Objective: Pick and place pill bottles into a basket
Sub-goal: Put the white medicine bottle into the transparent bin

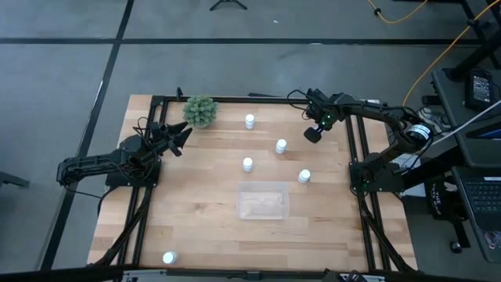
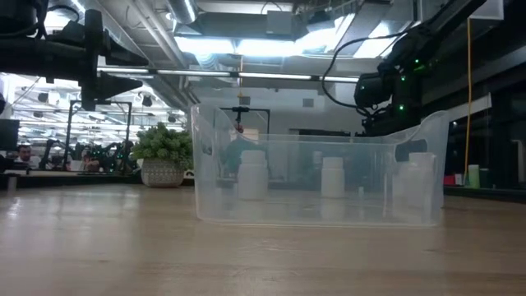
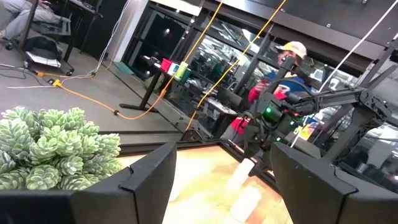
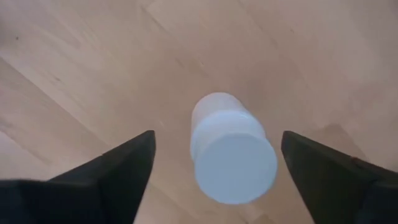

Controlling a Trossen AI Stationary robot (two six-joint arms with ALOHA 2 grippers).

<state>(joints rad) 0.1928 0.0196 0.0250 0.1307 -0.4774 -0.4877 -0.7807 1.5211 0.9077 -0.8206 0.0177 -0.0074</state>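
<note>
While the right tool (image 4: 214, 155) hangs over the surface's (image 1: 196, 227) right half, fingers spread and empty, a pill bottle (image 4: 231, 148) stands upright directly beneath, between them. The left tool (image 1: 176, 138) (also open) waits beside the plant (image 1: 200, 110); the basket (image 1: 263, 200) lies well nearer.

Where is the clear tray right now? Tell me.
In the high view the clear tray sits at the table's centre, near side, just below two upright pill bottles.
</note>
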